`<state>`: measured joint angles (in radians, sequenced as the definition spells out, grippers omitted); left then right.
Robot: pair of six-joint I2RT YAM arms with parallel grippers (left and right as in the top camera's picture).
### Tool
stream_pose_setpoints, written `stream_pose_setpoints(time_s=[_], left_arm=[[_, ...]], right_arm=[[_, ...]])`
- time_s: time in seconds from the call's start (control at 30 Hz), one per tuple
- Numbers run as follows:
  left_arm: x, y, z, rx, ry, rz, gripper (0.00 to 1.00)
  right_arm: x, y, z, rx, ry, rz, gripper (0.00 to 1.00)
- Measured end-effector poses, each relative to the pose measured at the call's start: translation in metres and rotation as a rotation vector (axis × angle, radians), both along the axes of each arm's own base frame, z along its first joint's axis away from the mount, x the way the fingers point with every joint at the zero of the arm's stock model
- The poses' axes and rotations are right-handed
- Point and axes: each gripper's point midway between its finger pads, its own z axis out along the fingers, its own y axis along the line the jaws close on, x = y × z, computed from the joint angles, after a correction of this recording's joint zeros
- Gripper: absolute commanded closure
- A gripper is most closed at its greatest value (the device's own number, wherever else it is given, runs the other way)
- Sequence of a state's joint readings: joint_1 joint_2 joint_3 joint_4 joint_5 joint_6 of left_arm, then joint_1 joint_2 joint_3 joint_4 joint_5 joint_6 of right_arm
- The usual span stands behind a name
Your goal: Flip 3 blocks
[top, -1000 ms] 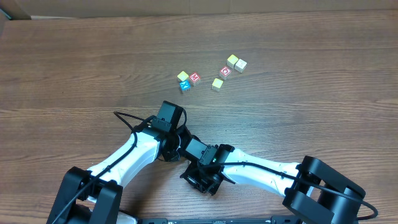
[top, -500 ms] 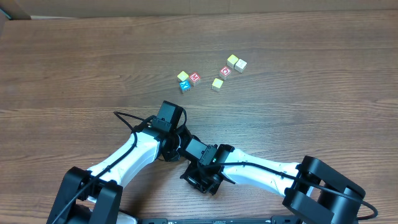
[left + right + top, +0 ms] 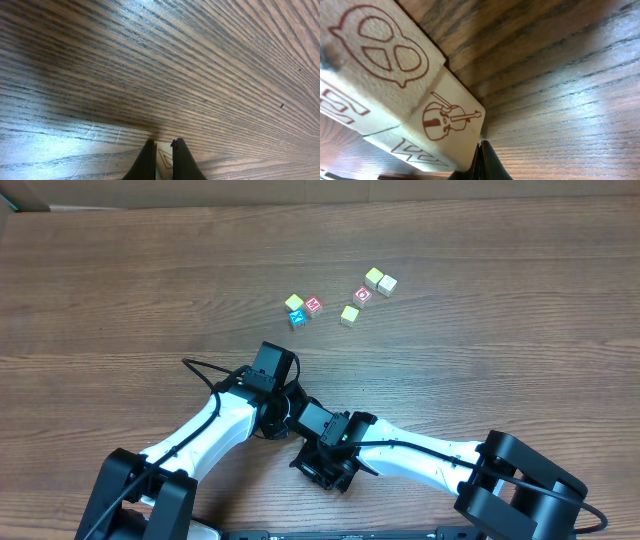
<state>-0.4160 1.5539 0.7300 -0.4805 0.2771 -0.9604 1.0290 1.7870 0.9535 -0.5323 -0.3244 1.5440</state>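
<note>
Two pale blocks lie side by side on the wood, filling the upper left of the right wrist view. One carries a pretzel drawing [image 3: 380,55], the other a violin drawing [image 3: 445,125]. My right gripper [image 3: 482,150] is shut, its tip just beside the violin block's lower corner, holding nothing. My left gripper [image 3: 162,146] is shut down to a thin slit with its tips on the table. A pale face with a brown line drawing [image 3: 164,157] shows through that slit. From overhead both arms [image 3: 300,420] are folded together at the front, and they hide these blocks.
A loose group of small letter cubes sits at the table's far middle: a yellow-topped cube [image 3: 294,302], a blue one [image 3: 297,318], a red one [image 3: 313,305], another yellow-topped one [image 3: 349,314], a red O cube [image 3: 363,294] and a pale one [image 3: 387,284].
</note>
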Motion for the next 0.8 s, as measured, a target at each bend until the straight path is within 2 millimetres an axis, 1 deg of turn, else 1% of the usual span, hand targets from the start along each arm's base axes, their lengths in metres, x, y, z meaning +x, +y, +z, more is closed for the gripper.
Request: stream_pose_setpoints(time_s=[0.8], left_arm=[[-0.0001,0.0001,0.0000,0.000,0.000,0.000,0.96]], right_arm=[[-0.0011,0.0005,-0.0013,-0.012,-0.022,0.009,0.96]])
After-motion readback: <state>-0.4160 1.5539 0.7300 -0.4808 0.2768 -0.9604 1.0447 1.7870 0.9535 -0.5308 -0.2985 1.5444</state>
